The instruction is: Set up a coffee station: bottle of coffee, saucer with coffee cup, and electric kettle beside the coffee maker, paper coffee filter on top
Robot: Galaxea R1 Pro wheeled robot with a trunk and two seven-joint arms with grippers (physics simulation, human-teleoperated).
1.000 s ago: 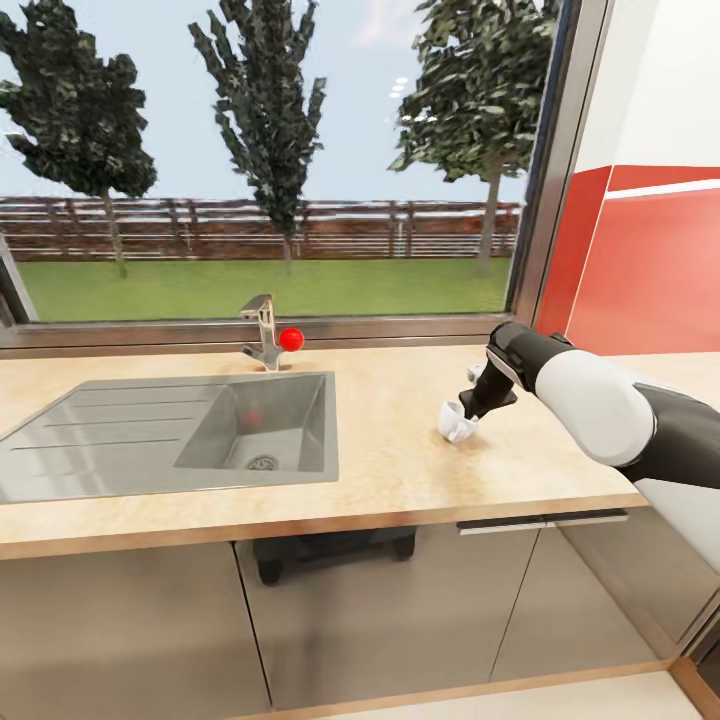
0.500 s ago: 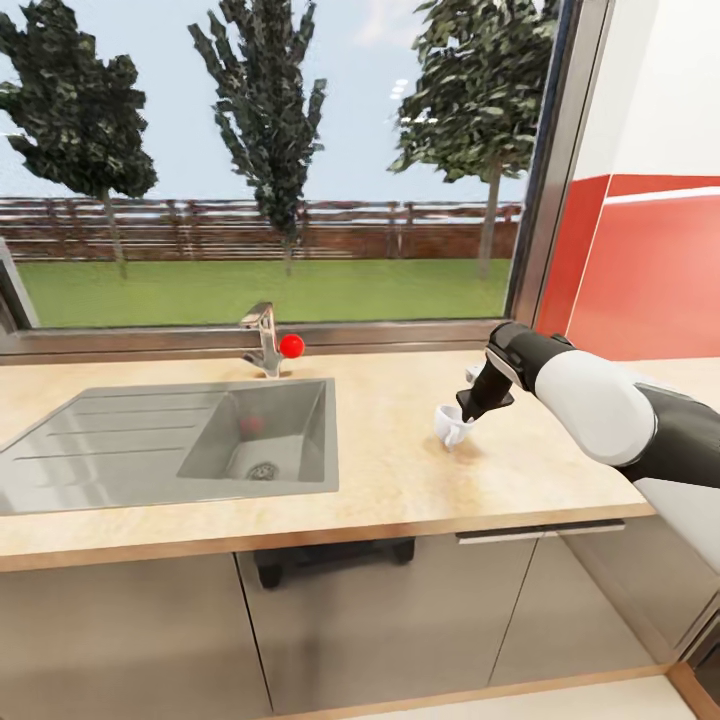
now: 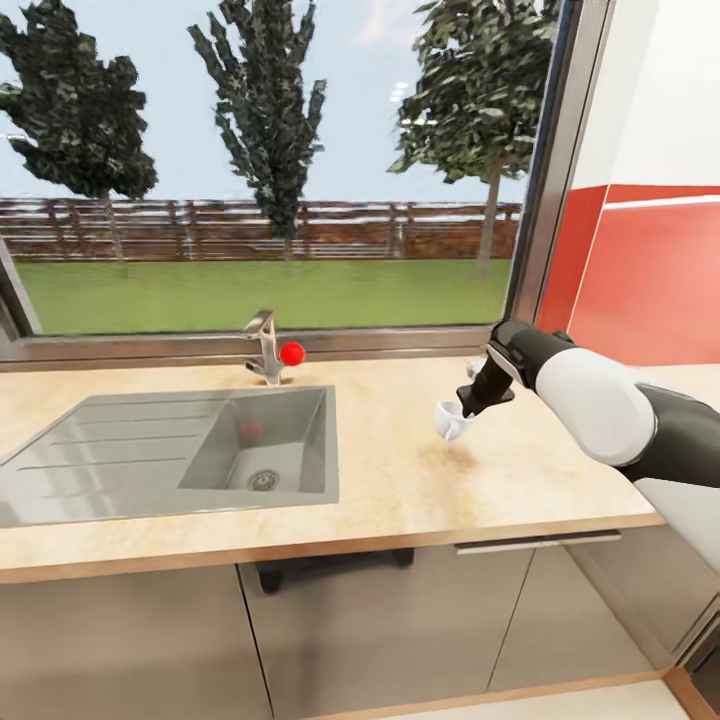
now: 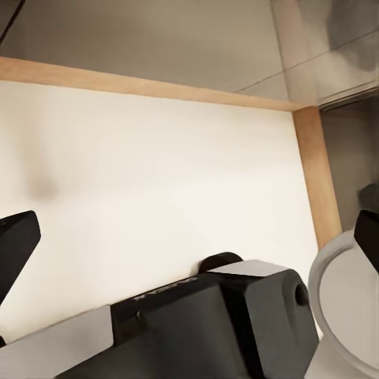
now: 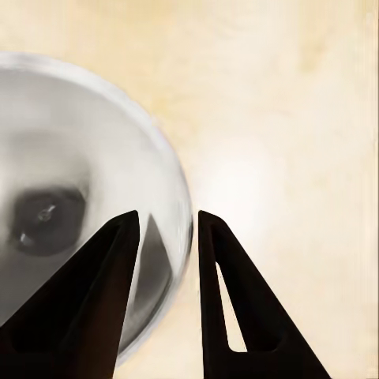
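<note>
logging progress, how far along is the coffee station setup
Nothing looks set up here. In hand: the right gripper pinches the rim of the white cup, held just over the countertop right of the sink. Still left: setting the cup on its saucer.

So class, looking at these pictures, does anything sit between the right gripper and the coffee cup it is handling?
No. The right gripper already has its fingers straddling the rim of the coffee cup, one inside the bowl and one outside, above the kitchen countertop. Nothing visible lies between them. The saucer's place cannot be judged from here.
</note>
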